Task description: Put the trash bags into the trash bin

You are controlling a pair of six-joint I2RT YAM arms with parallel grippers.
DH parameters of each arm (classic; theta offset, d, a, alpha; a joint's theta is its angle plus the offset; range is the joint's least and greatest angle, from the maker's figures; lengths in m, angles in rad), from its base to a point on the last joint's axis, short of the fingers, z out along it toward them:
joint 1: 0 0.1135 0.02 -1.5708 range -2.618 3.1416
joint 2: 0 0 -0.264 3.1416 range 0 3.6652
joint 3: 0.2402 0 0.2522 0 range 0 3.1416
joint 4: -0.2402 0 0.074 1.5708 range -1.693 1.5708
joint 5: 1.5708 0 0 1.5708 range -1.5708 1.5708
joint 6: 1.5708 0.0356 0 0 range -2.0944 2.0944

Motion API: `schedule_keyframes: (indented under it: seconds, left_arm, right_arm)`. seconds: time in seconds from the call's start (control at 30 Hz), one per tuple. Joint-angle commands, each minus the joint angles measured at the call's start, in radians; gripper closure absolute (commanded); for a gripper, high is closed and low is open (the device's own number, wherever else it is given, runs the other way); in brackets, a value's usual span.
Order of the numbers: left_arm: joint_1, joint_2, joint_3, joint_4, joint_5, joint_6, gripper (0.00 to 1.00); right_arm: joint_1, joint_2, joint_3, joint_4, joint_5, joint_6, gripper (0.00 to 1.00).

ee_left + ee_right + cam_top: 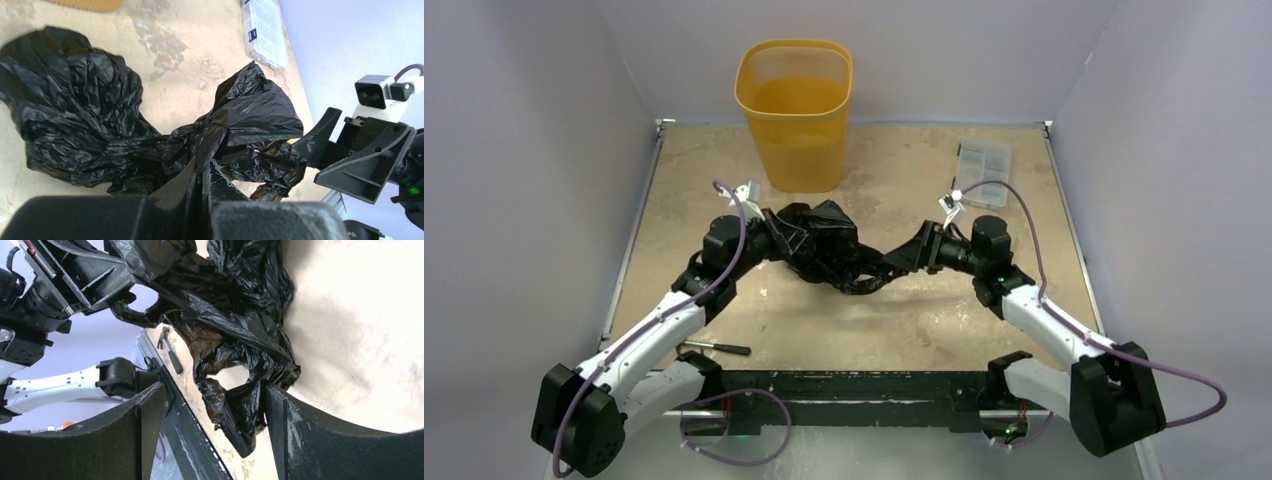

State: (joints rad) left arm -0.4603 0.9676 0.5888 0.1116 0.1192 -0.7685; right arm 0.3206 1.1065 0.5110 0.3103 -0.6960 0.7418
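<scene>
Left jaws pinching black bag, right jaws apart, bag outside orange bin

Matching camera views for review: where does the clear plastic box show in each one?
Top external: clear plastic box, far right of the table.
Left wrist: top edge, right of centre.
Right wrist: not in view.
Shared landmark: black trash bag, in all three.

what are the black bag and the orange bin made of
The black bag looks like thin glossy plastic film: fine wrinkles, shiny highlights. The bin seems to be stiff orange-yellow plastic, matte, holding its shape; its walls look faintly see-through, perhaps fine mesh.
</scene>
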Motion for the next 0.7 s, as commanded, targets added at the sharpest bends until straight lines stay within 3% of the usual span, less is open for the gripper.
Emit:
schedule_keyframes:
  seconds: [0.0, 0.1, 0.27, 0.4, 0.5, 0.6, 0.67]
  left_arm:
    - [-0.04, -0.013, -0.02, 0.097, -0.046, -0.074, 1.0]
    - [-0.066, -0.011, -0.034, 0.131, -0.079, -0.095, 1.0]
    - [-0.113, 0.024, -0.042, 0.17, -0.092, -0.104, 1.0]
    - [-0.135, 0.029, -0.054, 0.188, -0.11, -0.115, 1.0]
    - [-0.139, 0.018, -0.073, 0.202, -0.116, -0.134, 1.0]
    - [-0.141, -0.003, -0.09, 0.193, -0.145, -0.148, 1.0]
    - [-0.141, -0.024, -0.103, 0.192, -0.169, -0.164, 1.0]
  right_arm:
    - [0.005, -0.132, -0.065, -0.056, 0.109, 0.081, 0.24]
    - [0.005, -0.211, -0.104, -0.166, 0.241, 0.122, 0.21]
    - [0.007, -0.235, -0.222, -0.081, 0.146, 0.238, 0.16]
    - [0.009, -0.244, -0.285, -0.045, 0.173, 0.248, 0.08]
    - [0.009, -0.231, -0.352, 0.062, 0.161, 0.29, 0.06]
    - [0.009, -0.218, -0.44, 0.29, 0.129, 0.371, 0.05]
    - [0.011, -0.208, -0.45, 0.317, 0.121, 0.373, 0.05]
